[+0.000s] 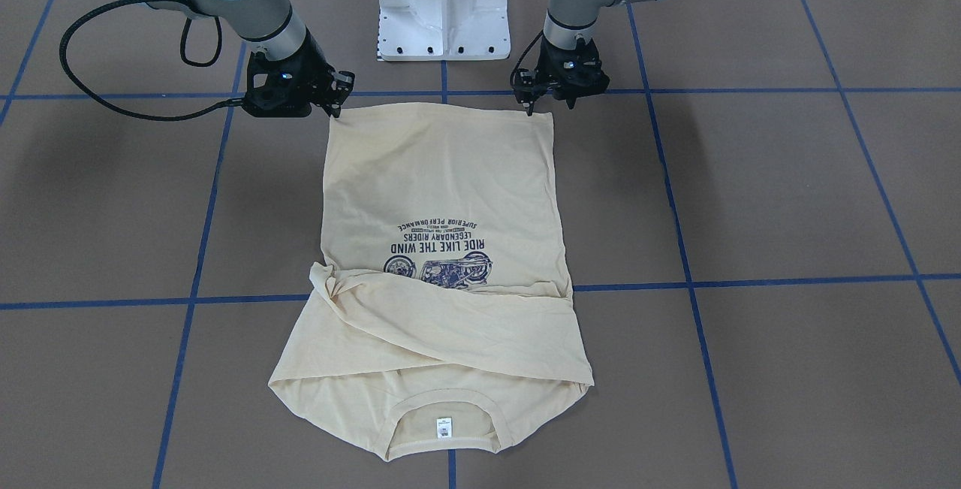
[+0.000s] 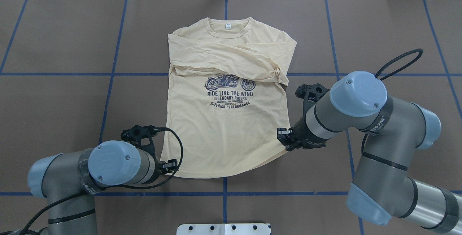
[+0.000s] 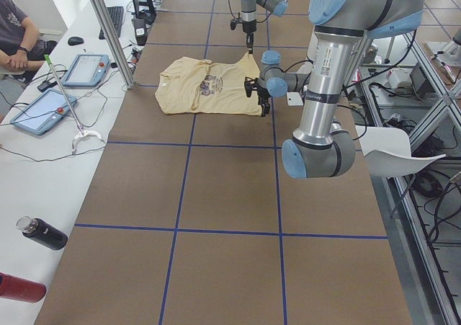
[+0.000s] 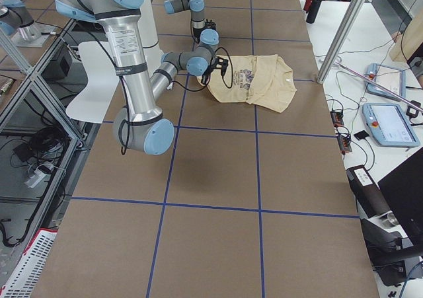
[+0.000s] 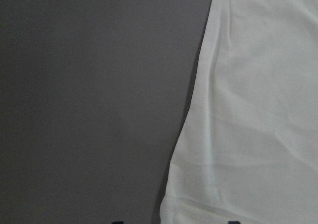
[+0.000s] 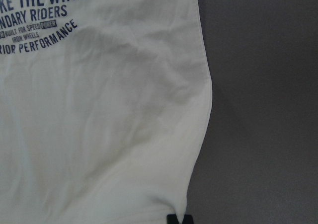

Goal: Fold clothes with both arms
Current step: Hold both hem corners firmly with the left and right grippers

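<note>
- Spread print-up on the middle of the table, the cream-yellow T-shirt (image 2: 223, 134) lies with its collar away from the robot and its hem towards the white pedestal base (image 1: 443, 4).
- Both long sleeves (image 2: 231, 56) are folded across the chest, and one covers the top of the navy motorcycle print (image 2: 229, 90); the white neck label (image 2: 227, 26) shows inside the collar.
- At the hem corner on the robot's right, the right gripper (image 1: 335, 110) has its fingertips pressed together on the fabric, pinching the corner, which is drawn slightly towards it.
- At the opposite hem corner, the left gripper (image 1: 548, 106) is released; its wrist camera shows two dark fingertips set wide apart with the hem seam between them.
- Each arm reaches in low from its own side of the base.
- Under the shirt, the brown table (image 2: 54, 101) is marked into squares by blue tape lines (image 2: 108, 98).
- Off the table's far edge, the left side view shows a seated person (image 3: 18, 29) at a white bench with a tablet (image 3: 42, 112) and a black bottle (image 3: 43, 233).
</note>
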You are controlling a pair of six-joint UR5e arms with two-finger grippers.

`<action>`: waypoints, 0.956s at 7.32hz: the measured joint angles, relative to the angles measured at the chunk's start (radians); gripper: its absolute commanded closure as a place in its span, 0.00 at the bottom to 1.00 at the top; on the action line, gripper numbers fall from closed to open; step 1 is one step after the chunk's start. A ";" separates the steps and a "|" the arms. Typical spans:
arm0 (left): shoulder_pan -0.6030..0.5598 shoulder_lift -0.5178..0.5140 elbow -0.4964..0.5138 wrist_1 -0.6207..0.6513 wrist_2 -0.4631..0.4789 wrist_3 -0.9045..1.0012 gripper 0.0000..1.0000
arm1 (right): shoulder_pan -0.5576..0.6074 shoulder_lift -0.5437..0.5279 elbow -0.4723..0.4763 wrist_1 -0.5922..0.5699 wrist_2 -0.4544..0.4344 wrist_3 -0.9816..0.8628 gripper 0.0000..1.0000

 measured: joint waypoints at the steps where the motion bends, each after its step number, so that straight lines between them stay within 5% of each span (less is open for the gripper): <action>1: 0.002 0.000 0.004 0.000 0.000 0.001 0.15 | 0.001 0.000 0.000 0.000 0.000 0.000 1.00; 3: 0.012 -0.002 0.025 0.000 -0.001 0.000 0.29 | 0.001 0.000 0.000 0.000 0.000 -0.001 1.00; 7: 0.020 -0.013 0.034 0.002 -0.001 0.000 0.93 | 0.005 0.000 -0.001 -0.001 0.001 -0.001 1.00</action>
